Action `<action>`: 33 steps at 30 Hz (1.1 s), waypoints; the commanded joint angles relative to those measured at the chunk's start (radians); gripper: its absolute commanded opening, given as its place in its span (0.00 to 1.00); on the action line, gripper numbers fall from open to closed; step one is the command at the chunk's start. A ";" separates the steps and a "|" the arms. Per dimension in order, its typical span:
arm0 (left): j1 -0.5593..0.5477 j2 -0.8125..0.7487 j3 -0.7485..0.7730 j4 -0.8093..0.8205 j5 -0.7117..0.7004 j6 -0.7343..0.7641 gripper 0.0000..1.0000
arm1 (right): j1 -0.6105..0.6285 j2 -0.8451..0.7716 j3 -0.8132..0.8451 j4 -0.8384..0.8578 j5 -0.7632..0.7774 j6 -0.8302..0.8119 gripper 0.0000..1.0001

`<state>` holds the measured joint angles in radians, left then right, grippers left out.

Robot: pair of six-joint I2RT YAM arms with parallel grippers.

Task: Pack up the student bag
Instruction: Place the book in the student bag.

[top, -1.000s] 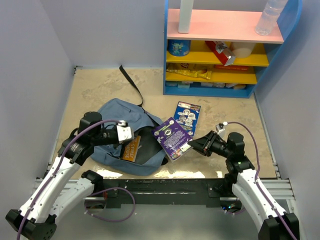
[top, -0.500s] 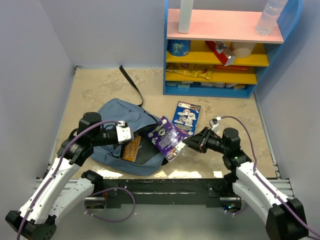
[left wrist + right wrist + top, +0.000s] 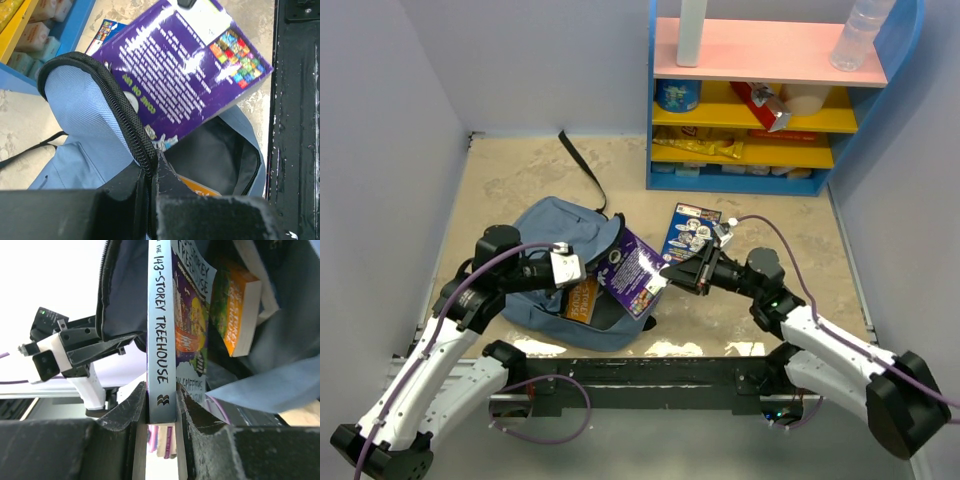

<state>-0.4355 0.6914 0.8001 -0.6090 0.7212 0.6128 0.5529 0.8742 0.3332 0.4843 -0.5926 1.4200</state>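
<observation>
I find the student bag on the tabletop, mid-left, mouth open. L fingers are pinched on its zip rim. R fingers clamp the purple book by the spine, corner at the mouth. Risk, my judgement: book snags the zip or the orange book inside, and the rim slips free.

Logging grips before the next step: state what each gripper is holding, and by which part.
The left gripper pinches the backpack by the zipper rim of its opening. The right gripper clamps the purple book at one end of its spine.
</observation>
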 commanded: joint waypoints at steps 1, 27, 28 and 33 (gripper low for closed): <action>0.003 -0.021 0.016 0.097 0.073 -0.005 0.00 | 0.100 0.118 0.020 0.312 0.053 0.083 0.00; 0.004 -0.020 0.036 0.077 0.090 0.001 0.00 | 0.258 0.733 0.526 0.002 0.244 -0.375 0.00; 0.004 -0.018 0.033 0.083 0.093 -0.001 0.00 | 0.271 0.747 0.529 -0.003 0.254 -0.383 0.00; 0.004 -0.020 0.014 0.115 0.103 -0.018 0.00 | 0.364 0.841 0.533 0.094 0.327 -0.382 0.02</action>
<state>-0.4320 0.6888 0.8001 -0.6071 0.7307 0.6117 0.8497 1.6642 0.8154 0.4789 -0.3317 1.0714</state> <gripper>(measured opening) 0.060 0.245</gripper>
